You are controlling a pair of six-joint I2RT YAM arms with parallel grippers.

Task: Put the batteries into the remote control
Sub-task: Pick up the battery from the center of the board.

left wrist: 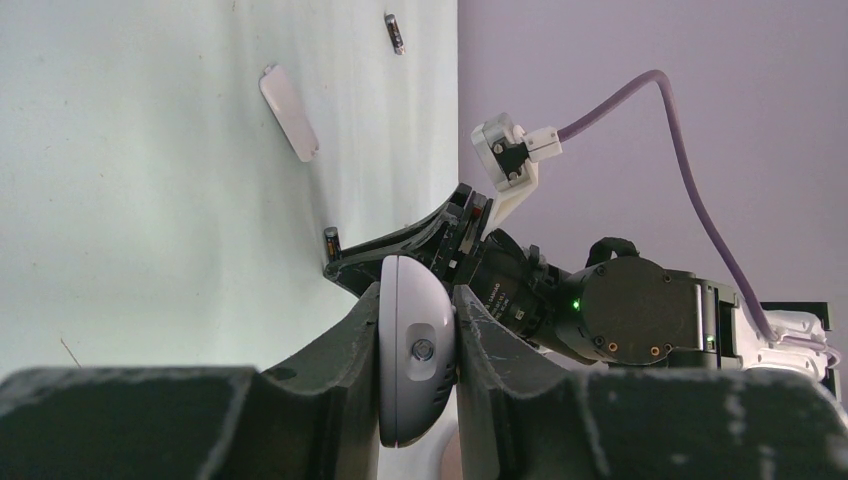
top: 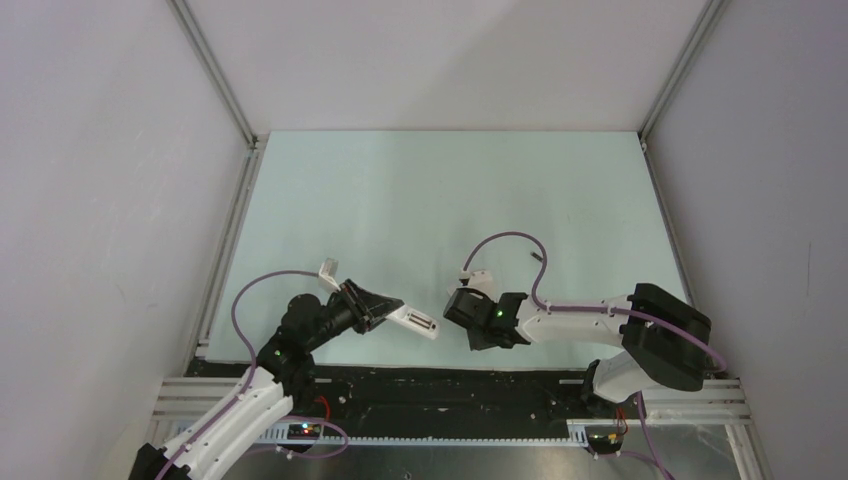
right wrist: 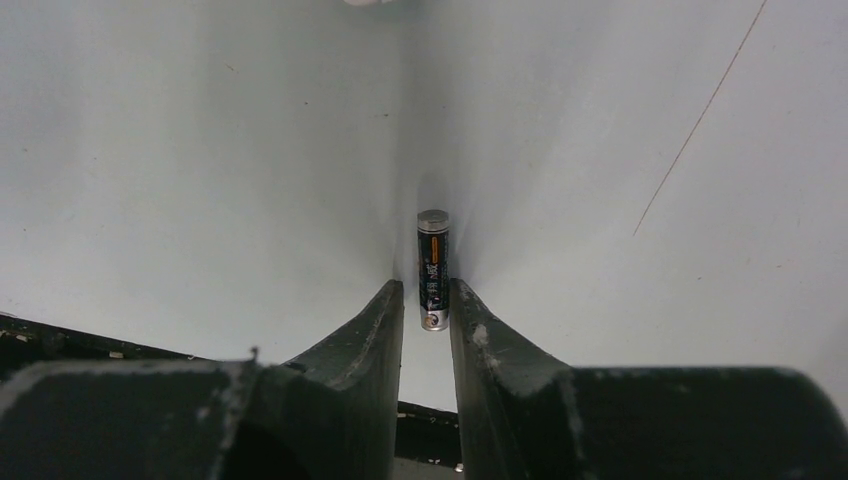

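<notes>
Left hand (top: 385, 310) clamps the white remote control (top: 418, 322) by one end near the front of the pale surface (top: 450, 200), seen from overhead, while the right hand (top: 455, 307) faces it just beside the remote's free end. From the left wrist, the fingers (left wrist: 350, 350) press the handset from both sides, and a dark battery (left wrist: 331, 241) lies at the right hand's tip opposite; a second battery (left wrist: 395, 32) and the flat cover piece (left wrist: 288, 112) lie apart on the surface beyond. From the right wrist, narrow jaws are closing on the battery's lower end only, not yet gripping it — most of the barrel sticks out past the fingertips. Light, rigid and smooth-skinned, the cell looks liable to pivot or slip in so short a grip; a hold across mid-barrel would likely steady it.
</notes>
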